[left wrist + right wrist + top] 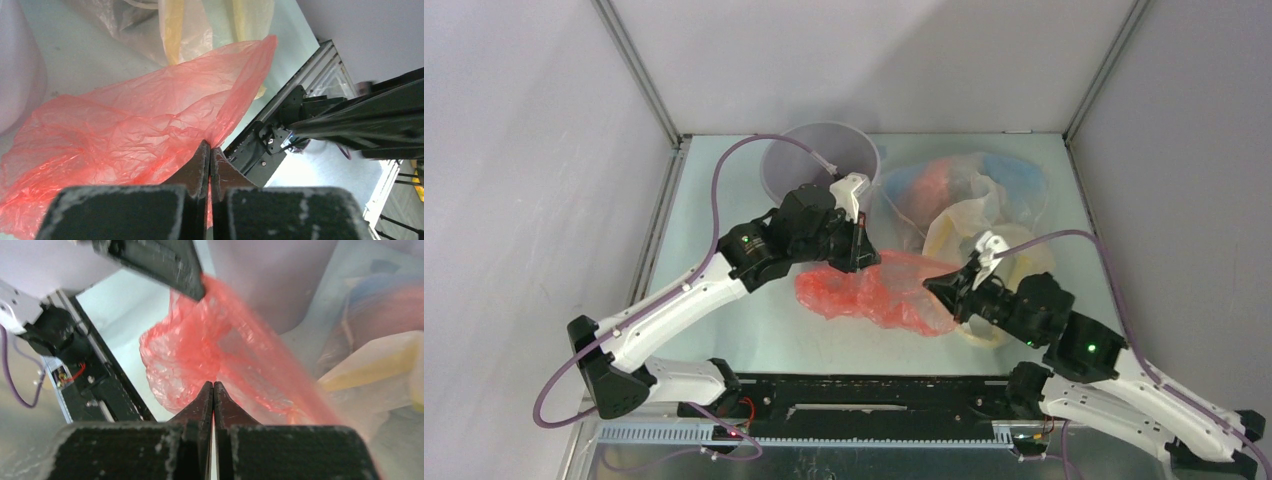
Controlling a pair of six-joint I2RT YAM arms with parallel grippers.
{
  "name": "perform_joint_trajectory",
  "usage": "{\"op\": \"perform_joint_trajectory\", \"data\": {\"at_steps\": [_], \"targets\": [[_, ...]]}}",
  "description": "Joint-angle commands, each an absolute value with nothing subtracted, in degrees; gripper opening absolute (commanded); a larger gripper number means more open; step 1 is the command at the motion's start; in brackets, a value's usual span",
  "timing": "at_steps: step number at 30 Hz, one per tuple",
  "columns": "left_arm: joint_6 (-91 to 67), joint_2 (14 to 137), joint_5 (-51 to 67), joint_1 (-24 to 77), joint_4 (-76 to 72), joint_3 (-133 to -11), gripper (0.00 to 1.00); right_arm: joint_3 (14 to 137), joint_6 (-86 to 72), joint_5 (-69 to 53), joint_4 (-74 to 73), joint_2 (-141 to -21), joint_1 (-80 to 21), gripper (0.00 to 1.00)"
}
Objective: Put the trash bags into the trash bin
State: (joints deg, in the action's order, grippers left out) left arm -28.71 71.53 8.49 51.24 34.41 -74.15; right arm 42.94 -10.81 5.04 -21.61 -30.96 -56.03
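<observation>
A red-pink bag [876, 292] is seen hanging above the table [724, 330], in front of the trash bin [819, 158] and outside it, held by the left gripper only. In the left wrist view the left gripper [209, 146] is shown with its jaws pressed together and a corner of the red film nipped at the tips; how much film lies between them is hidden by the fingers themselves. In the right wrist view the right gripper [213, 385] is likewise shown with its jaws brought together on nothing, clear of the bag; the film is smeared by blur and its edge cannot be traced. From above, the left gripper [863, 260] is placed at the bag's back edge near the middle, just in front of the bin, and the right gripper [937, 286] near its right edge. The bin stands upright at the back of the table; its near wall is partly covered by the left arm, and its inside cannot be read. To the right of the bin the pale yellow bag [972, 228] and the light blue bag [1014, 172] are heaped together with clear film, their outlines running into one another. The yellow bag's near part is hidden behind the right arm.
</observation>
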Motion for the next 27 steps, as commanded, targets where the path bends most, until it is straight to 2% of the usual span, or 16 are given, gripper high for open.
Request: {"op": "perform_joint_trajectory", "data": {"at_steps": [1, 9, 20, 27], "targets": [[-30.75, 71.76, 11.59, 50.51, 32.07, -77.16, 0.00, 34.53, -7.88, 9.44, -4.28, -31.65, -60.70, 0.00], [-31.52, 72.43, 15.90, 50.10, 31.43, -77.65, 0.00, 25.69, -6.04, 17.56, 11.45, -37.71, -62.27, 0.00], [-32.92, 73.18, 20.89, 49.66, 32.61, -83.60, 0.01, 24.00, -1.32, 18.19, 16.06, -41.16, -63.44, 0.00], [-35.09, 72.78, 22.45, 49.68, 30.74, -83.99, 0.01, 23.55, 2.37, 26.47, 18.32, -43.67, -68.84, 0.00]]}}
